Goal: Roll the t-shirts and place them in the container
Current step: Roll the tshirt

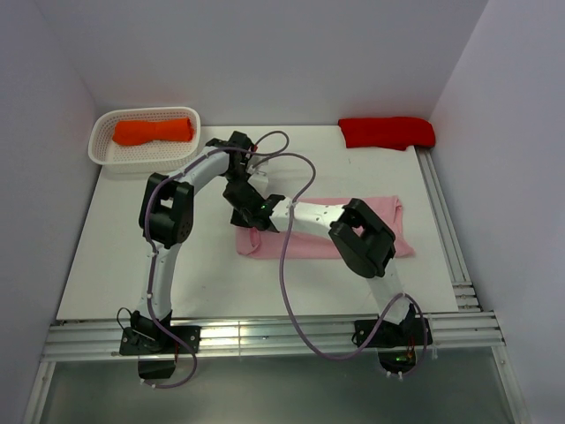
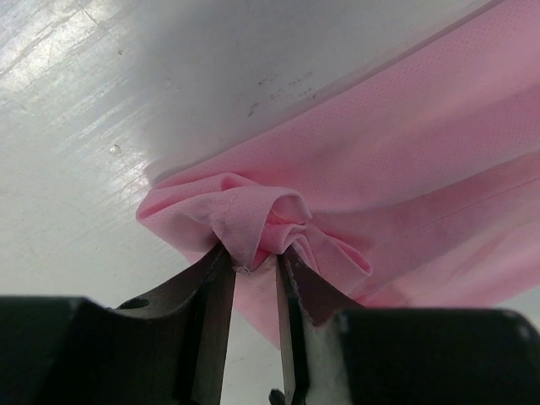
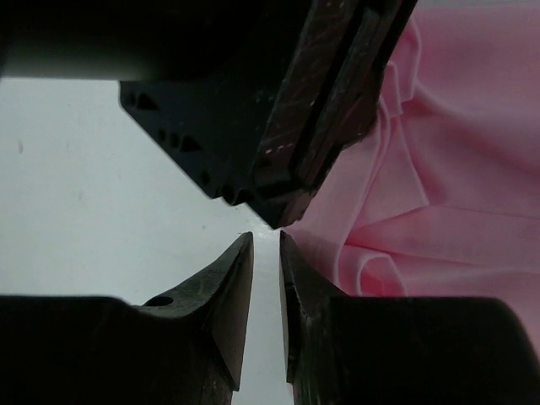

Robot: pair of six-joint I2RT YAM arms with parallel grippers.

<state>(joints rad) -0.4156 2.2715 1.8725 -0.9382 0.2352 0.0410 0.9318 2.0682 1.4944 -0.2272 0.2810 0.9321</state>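
A light pink t-shirt (image 1: 388, 225) lies folded into a long strip across the middle of the table. At its left end my left gripper (image 2: 253, 251) is shut on a bunched, curled fold of the pink cloth (image 2: 270, 215). My right gripper (image 3: 266, 236) sits right beside it at the same end. Its jaws stand a narrow gap apart, with bare table showing between them and the pink cloth (image 3: 439, 169) just to their right. The left gripper's fingers (image 3: 321, 126) hang close beside the right one's. In the top view both grippers crowd together at the strip's left end (image 1: 249, 231).
An orange bundle (image 1: 152, 131) lies in a white basket (image 1: 104, 152) at the back left. A red bundle (image 1: 387, 132) lies at the back right. Metal rails (image 1: 446, 238) run along the table's right and near edges. Walls close in on three sides.
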